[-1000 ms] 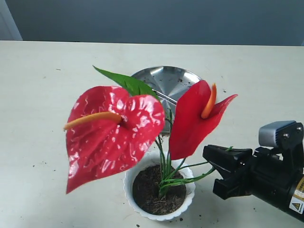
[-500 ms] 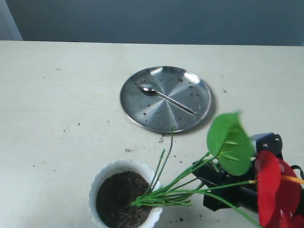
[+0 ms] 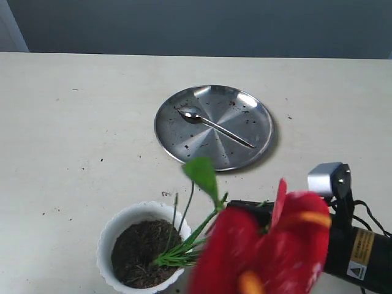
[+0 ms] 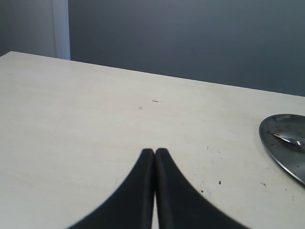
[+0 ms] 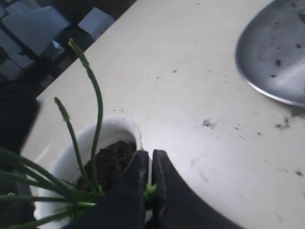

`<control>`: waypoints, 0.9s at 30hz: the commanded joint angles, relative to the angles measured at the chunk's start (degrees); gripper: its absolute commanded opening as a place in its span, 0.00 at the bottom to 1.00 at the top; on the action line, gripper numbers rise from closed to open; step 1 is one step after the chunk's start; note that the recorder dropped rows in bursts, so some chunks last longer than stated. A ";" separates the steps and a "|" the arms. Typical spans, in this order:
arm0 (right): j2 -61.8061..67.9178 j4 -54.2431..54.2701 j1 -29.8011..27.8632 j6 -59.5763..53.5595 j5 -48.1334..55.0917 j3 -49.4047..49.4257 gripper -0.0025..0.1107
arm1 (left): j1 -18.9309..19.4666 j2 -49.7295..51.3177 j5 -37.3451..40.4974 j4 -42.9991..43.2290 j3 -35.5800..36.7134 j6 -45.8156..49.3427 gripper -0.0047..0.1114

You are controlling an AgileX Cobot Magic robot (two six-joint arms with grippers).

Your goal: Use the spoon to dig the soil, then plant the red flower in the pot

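Note:
The red flower point(image 3: 275, 245) lies tilted and blurred at the front. Its blooms cover my right gripper point(image 3: 248, 211), and its stem bases rest on the soil point(image 3: 135, 254) in the white pot point(image 3: 122, 217). In the right wrist view my right gripper point(image 5: 150, 155) is shut on a green stem point(image 5: 148, 190) just over the pot's rim point(image 5: 116, 125), with the soil point(image 5: 112, 160) beside it. The spoon point(image 3: 214, 127) lies on the steel plate point(image 3: 257, 116). My left gripper point(image 4: 155, 151) is shut and empty over bare table.
The steel plate point(image 5: 276, 52) with dark crumbs on it sits beyond the pot, and its edge point(image 4: 286, 152) shows in the left wrist view. Soil crumbs dot the table between plate and pot. The right arm's body point(image 3: 358, 248) fills the front right corner.
The flower tipped over from upright toward the front right, and its blooms now swing in front of the right gripper. The pot slid left. The right gripper moved left with the stems.

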 commanded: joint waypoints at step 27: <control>-0.21 -25.97 0.27 19.45 19.86 -21.40 0.02 | -0.14 -0.28 -0.72 0.18 0.11 -0.11 0.04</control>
